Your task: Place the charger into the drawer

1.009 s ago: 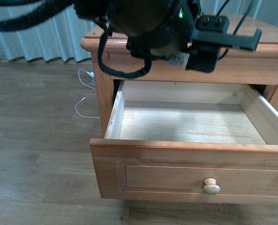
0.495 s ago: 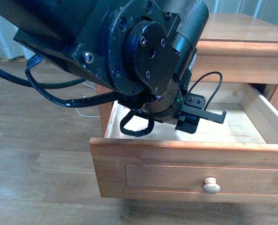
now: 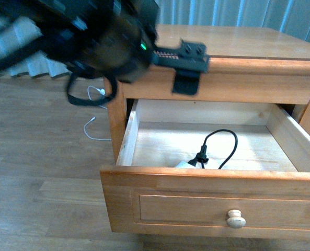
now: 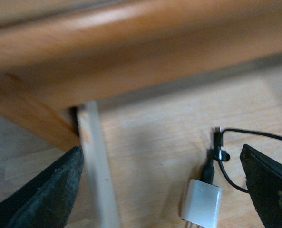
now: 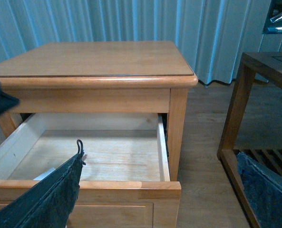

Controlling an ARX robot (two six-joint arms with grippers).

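Observation:
The upper drawer point(image 3: 212, 183) stands pulled open, its pale knob point(image 3: 236, 218) on the front. The charger point(image 3: 185, 164) lies on the drawer's pale floor near the front, its black cable point(image 3: 221, 141) looped behind it. My left arm point(image 3: 107, 42) is blurred above the nightstand's left corner. In the left wrist view my left gripper point(image 4: 160, 154) is open and empty above the charger point(image 4: 201, 205) and its cable point(image 4: 226, 156). My right gripper point(image 5: 160, 161) is open and empty in front of the drawer point(image 5: 107, 185); a corner of the charger point(image 5: 44, 175) shows there.
The nightstand top point(image 3: 233, 42) overhangs the drawer's back. A thin white cable point(image 3: 94, 125) lies on the wood floor left of the nightstand. A dark wooden side table point(image 5: 255, 95) stands to the right. Curtains hang behind.
My left arm dipped into the drawer, then rose up and to the left. The charger, held in my left gripper before, now lies loose on the drawer floor.

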